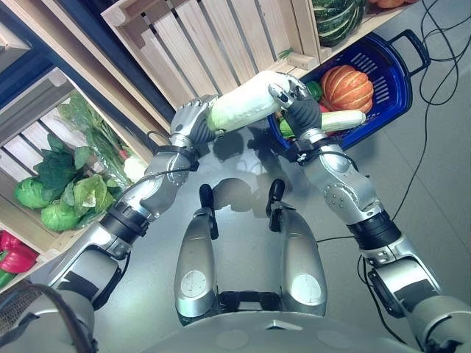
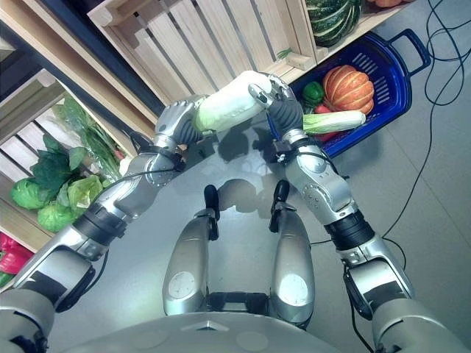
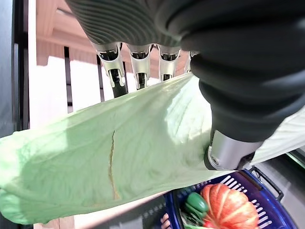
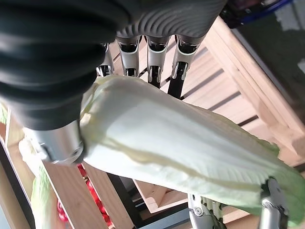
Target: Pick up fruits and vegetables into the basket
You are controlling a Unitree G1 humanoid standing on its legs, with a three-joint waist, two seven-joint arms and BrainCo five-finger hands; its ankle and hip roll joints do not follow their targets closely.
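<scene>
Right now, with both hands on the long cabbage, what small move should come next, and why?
Probably open the right hand and let go, keeping the napa cabbage in the left hand. The left hand and right hand each curl their fingers round an end, holding it in the air beside the basket, which already holds a pumpkin.

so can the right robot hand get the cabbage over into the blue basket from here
Probably yes. The right robot hand and left robot hand both grip the napa cabbage, right beside the blue basket, with nothing between. The pumpkin fills much of it, though.
</scene>
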